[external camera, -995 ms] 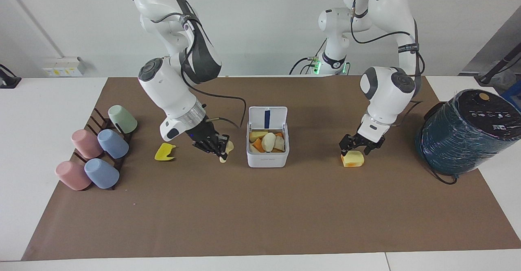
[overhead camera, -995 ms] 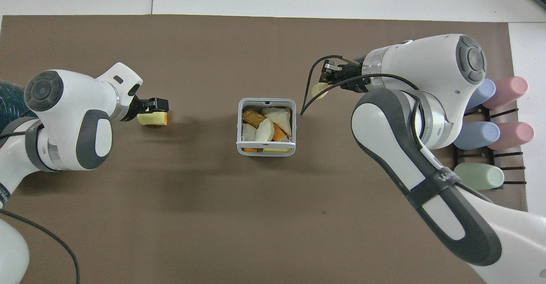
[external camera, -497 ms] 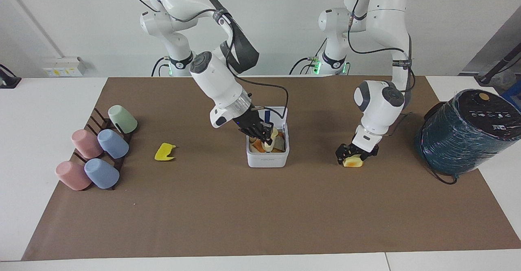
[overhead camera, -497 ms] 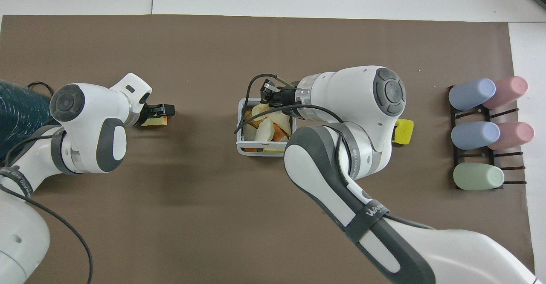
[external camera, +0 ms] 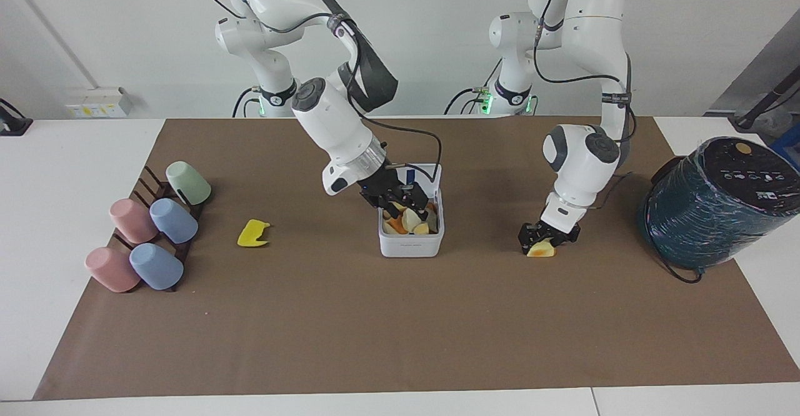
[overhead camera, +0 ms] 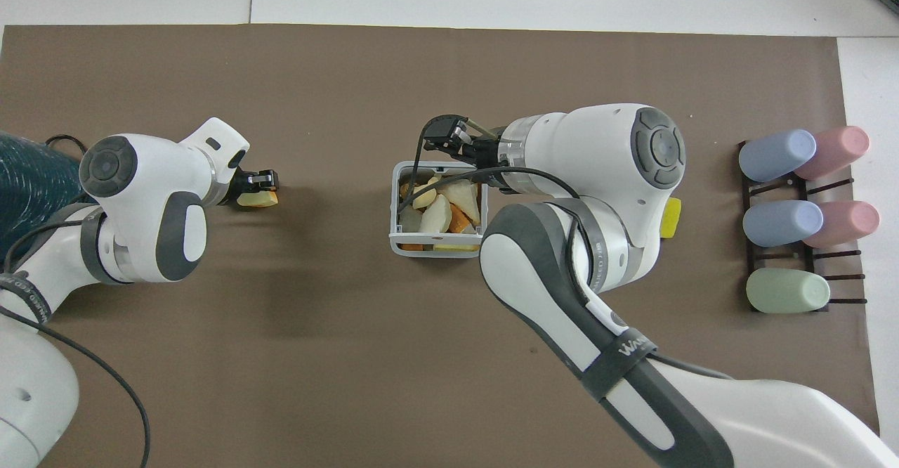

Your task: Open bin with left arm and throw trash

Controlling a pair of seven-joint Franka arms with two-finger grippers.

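We see a brown mat (external camera: 400,328) covering a white table, with two white robot arms reaching onto it. A big dark teal wrapped cylinder (external camera: 712,210) stands at the left arm's end of the table. A rack of pink, blue and green cups (external camera: 156,228) sits at the right arm's end.

The bin (external camera: 410,244), a small white square box, stands mid-mat. Its lid (external camera: 431,171) is raised, and pale and orange scraps are heaped inside.

The right gripper (external camera: 400,200) hangs just over the bin's opening with its fingers spread and nothing between them. A pale yellow crescent (external camera: 410,218) lies on top of the heap beneath it.

The left gripper (external camera: 542,240) is down on the mat between the bin and the cylinder. Its fingers are closing on the sides of the yellow-orange block (external camera: 541,251), which looks tipped and touches the mat.

The bright yellow peel (external camera: 252,233) lies alone between the bin and the cup rack.

We judge that the opening is done and the throwing is under way. Next, the left arm needs to lift the block cleanly and carry it over the bin. The right gripper must first move off the opening, and then the peel remains.

For writing, we can read only the start of a word, "WAN", on the dark strap (overhead camera: 625,347) around the right arm. Small print on the bin's front wall and white marks on the cylinder's top are too small for us to read
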